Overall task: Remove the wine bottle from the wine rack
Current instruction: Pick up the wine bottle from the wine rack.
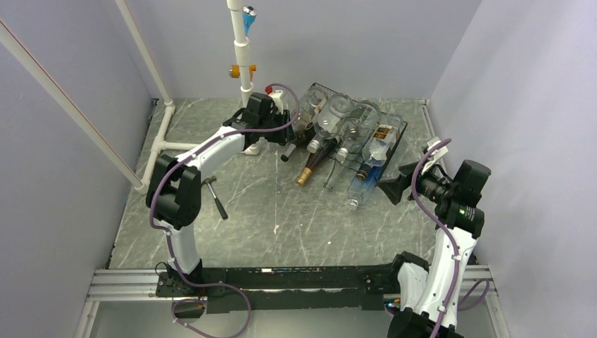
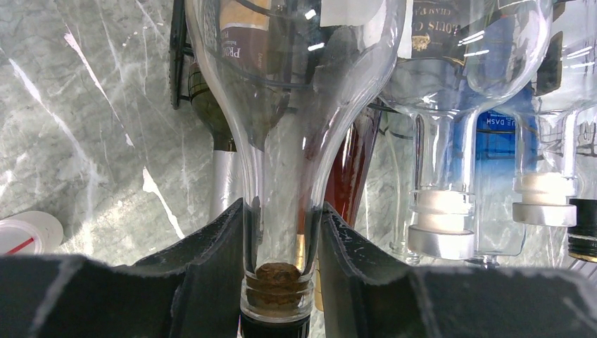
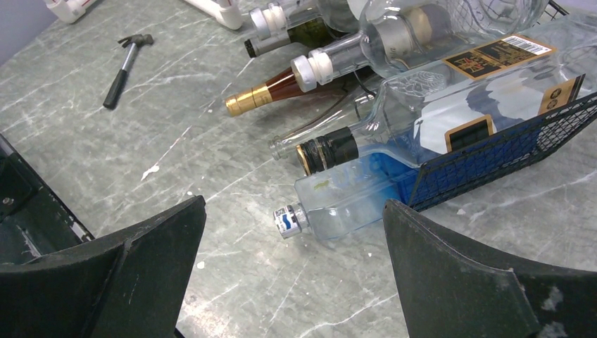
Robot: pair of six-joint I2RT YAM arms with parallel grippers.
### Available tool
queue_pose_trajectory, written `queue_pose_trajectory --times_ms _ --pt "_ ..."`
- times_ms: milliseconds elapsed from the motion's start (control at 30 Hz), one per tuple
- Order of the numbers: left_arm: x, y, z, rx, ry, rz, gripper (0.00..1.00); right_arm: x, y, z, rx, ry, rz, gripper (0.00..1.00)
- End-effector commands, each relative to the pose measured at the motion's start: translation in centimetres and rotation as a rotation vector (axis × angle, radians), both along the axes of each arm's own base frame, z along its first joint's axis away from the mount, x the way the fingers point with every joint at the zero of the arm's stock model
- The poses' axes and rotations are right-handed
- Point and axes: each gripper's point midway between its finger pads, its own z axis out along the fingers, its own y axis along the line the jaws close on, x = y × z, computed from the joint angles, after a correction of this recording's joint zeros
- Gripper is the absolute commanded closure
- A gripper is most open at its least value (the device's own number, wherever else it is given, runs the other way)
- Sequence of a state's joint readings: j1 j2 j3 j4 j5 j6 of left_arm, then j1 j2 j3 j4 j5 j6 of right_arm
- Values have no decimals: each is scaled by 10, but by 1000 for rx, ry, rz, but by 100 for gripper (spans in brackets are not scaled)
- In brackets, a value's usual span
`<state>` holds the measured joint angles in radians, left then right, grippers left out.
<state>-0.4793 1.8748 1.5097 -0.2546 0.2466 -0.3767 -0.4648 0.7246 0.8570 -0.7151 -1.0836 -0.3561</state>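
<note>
A clear wine bottle (image 2: pixel 285 98) with a cork in its neck lies in the black wire wine rack (image 1: pixel 398 138), neck pointing out of the rack. My left gripper (image 2: pixel 283 243) is shut on that neck just above the cork, both black pads pressed against the glass. Seen from above, the left gripper (image 1: pixel 284 134) is at the rack's left end. My right gripper (image 3: pixel 294 205) hangs open over bare table in front of the rack's grid side (image 3: pixel 507 151), with nothing between its fingers; from above the right gripper (image 1: pixel 394 186) sits right of the rack.
Other bottles fill the rack: an amber one with a gold cap (image 3: pixel 271 91), a square blue one (image 3: pixel 352 193), and clear ones with white stoppers (image 2: pixel 440 218). A hammer (image 1: pixel 215 197) lies left of centre. The white pipe frame (image 1: pixel 243 70) stands at the back.
</note>
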Motion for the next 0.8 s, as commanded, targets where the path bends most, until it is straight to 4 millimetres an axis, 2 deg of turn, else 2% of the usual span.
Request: queue_pose_trajectory --times_ms 0,200,567,767 --pt "-6 2 39 -41 -71 -10 100 1 3 10 -18 -53 29 0" --pt "-17 7 47 -63 -97 -2 100 0 4 10 -19 -55 35 0" --pt "-22 10 44 -80 -99 11 100 2 5 9 -20 -44 49 0" --pt "-28 14 41 -95 -101 24 100 9 9 14 -16 -19 96 0"
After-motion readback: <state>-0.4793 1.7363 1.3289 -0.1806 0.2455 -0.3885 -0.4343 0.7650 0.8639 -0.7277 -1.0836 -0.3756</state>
